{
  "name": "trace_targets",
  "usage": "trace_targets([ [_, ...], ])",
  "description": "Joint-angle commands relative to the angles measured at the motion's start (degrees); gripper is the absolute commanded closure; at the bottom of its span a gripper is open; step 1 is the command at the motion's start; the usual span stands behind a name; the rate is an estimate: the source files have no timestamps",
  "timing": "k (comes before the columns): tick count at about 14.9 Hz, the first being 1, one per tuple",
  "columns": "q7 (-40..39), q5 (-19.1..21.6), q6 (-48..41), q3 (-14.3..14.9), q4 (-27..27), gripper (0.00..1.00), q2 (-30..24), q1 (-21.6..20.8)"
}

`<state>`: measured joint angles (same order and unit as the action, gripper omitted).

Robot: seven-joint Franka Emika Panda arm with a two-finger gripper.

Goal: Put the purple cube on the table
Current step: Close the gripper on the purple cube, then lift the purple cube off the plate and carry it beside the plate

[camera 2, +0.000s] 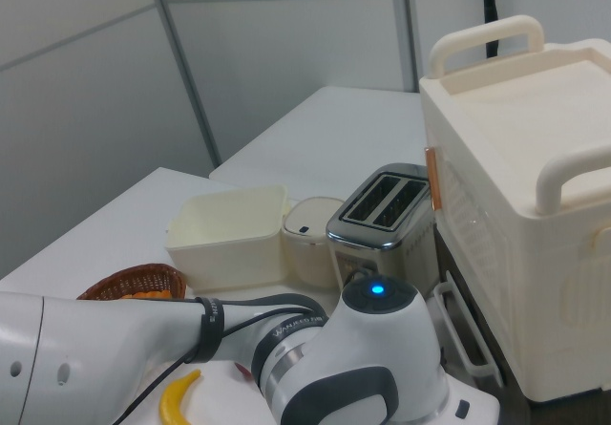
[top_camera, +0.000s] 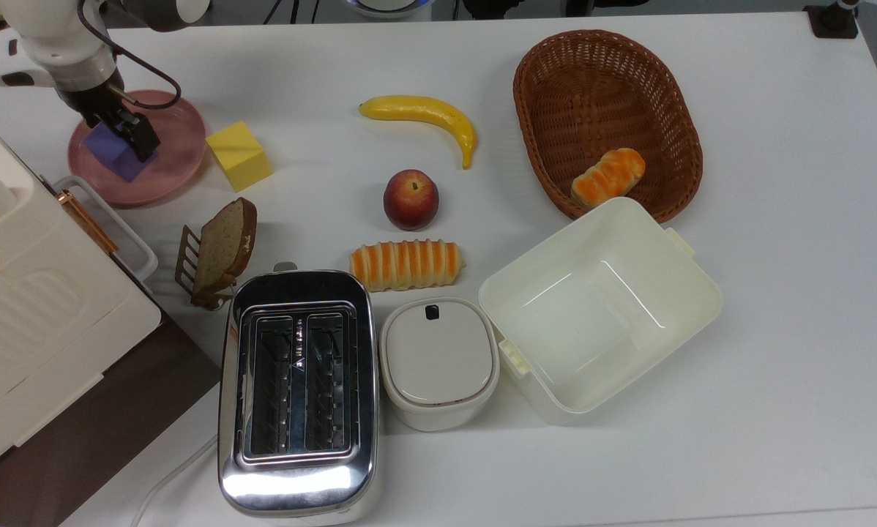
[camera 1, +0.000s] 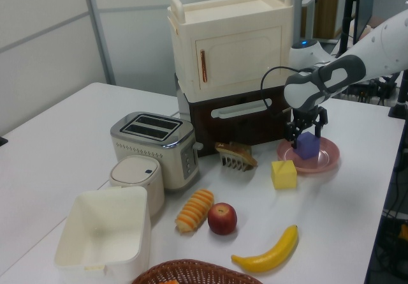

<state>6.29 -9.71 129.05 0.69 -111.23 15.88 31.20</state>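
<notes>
The purple cube (top_camera: pixel 113 155) (camera 1: pixel 309 147) sits on the round pink plate (top_camera: pixel 176 157) (camera 1: pixel 329 159) at the far left of the top view. My gripper (top_camera: pixel 115 129) (camera 1: pixel 306 134) reaches down over it, one black finger on each side, still open around the cube. The cube's underside still touches the plate. The white table (top_camera: pixel 775 219) (camera 1: pixel 357 214) spreads all around the plate.
A yellow cube (top_camera: pixel 239 155) (camera 1: pixel 284 173) stands just beside the plate. A bread slice in a rack (top_camera: pixel 219 252), toaster (top_camera: pixel 297 391), banana (top_camera: pixel 424 117), apple (top_camera: pixel 411 199), bread roll (top_camera: pixel 405 265), lidded pot (top_camera: pixel 438 362), open white box (top_camera: pixel 599 311), wicker basket (top_camera: pixel 607 121) and cream cabinet (top_camera: pixel 28 307) also occupy the table.
</notes>
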Motion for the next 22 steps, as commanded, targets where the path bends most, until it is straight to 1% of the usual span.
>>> trace_targets([
  [1,1.4,-1.6,1.8,1.0,-0.4,0.37,0.2,-0.4],
  [2,1.3,-1.8,2.0,1.0,-0.4,0.55,0.2,-0.4],
  [3,1.2,-1.8,2.1,1.0,-0.4,0.56,0.2,-0.4],
  [4,1.2,-1.8,2.1,1.0,-0.4,0.61,0.2,-0.4],
  [7,1.2,-1.8,2.1,0.9,-0.4,0.68,0.0,-0.4],
  [9,1.4,-1.7,2.0,0.8,-0.2,0.69,-1.1,-0.9],
  [11,1.5,-1.3,1.0,0.5,-0.4,0.69,-4.0,-1.2],
  [13,1.6,-1.1,-2.9,-0.8,-0.1,0.69,-6.9,-2.1],
  [15,1.6,-0.9,-4.8,-1.3,0.0,0.69,-8.9,-4.4],
  [17,2.1,-0.9,-7.3,-2.1,0.3,0.68,-9.5,-8.2],
  [18,3.6,-0.8,-8.4,-2.7,1.1,0.68,-9.6,-9.4],
  [20,7.6,-0.8,-9.1,-4.4,2.5,0.68,-9.6,-11.4],
  [22,9.4,-0.8,-9.6,-6.3,2.9,0.68,-9.7,-12.3],
])
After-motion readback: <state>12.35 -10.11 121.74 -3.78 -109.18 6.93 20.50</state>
